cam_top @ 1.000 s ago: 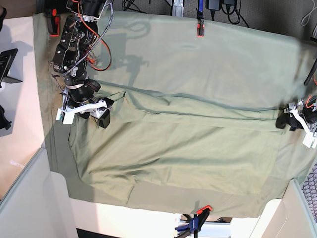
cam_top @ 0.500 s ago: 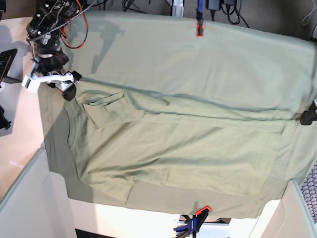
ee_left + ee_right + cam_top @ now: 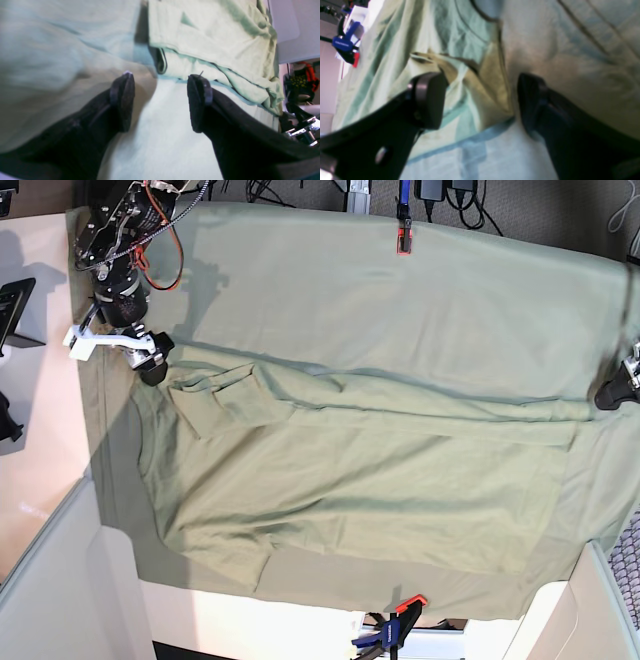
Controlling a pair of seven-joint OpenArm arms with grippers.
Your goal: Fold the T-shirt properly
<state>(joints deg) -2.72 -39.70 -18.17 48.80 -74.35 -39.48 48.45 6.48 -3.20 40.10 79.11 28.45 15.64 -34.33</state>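
Note:
The pale green T-shirt (image 3: 380, 480) lies spread on the green tablecloth (image 3: 400, 290), its far part folded over along a crease running left to right. A small sleeve flap (image 3: 215, 395) lies at its far left corner. My right gripper (image 3: 150, 360) hovers open just left of that flap; in the right wrist view the right gripper (image 3: 480, 102) has its jaws wide apart over the sleeve (image 3: 482, 85), gripping nothing. My left gripper (image 3: 612, 395) sits at the crease's right end, half out of frame. In its own view the left gripper (image 3: 161, 100) is open, short of the T-shirt's folded edge (image 3: 212, 37).
An orange clamp (image 3: 403, 240) pins the tablecloth at the far edge and a blue clamp (image 3: 390, 635) at the near edge. Pale partition walls (image 3: 50, 580) stand at the near left and near right corners. Cables lie beyond the far edge.
My right gripper drew back from the shirt's left corner toward the far left, leaving the sleeve flap lying flat. My left gripper pulled away to the right edge of the view.

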